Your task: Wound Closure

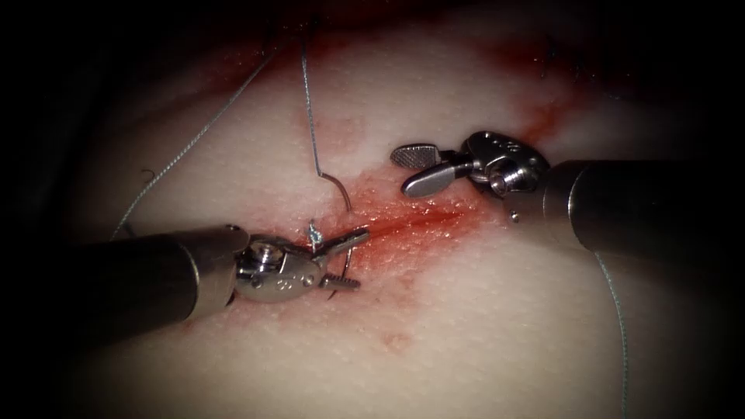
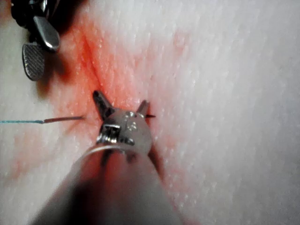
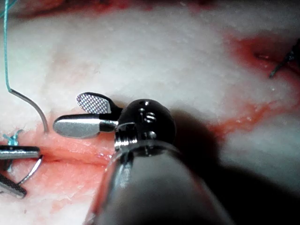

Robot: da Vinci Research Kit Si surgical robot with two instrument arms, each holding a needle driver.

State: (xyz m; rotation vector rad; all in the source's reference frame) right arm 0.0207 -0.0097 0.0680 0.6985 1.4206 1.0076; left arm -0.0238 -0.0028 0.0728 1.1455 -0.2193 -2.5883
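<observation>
Needle sits in the cut, both my tools empty.
My left tool (image 1: 351,260) gapes around the needle's (image 1: 341,190) emerging tip; just beyond, the swaged end arches out of the tissue (image 1: 466,326), trailing thread (image 1: 309,101). Farther across the cut (image 1: 419,221), my right tool (image 1: 407,171) hangs parted.

The tissue (image 1: 481,326) carries red fluid (image 1: 411,229), thread (image 1: 310,116) and, seemingly embedded, the needle (image 1: 341,190).
</observation>
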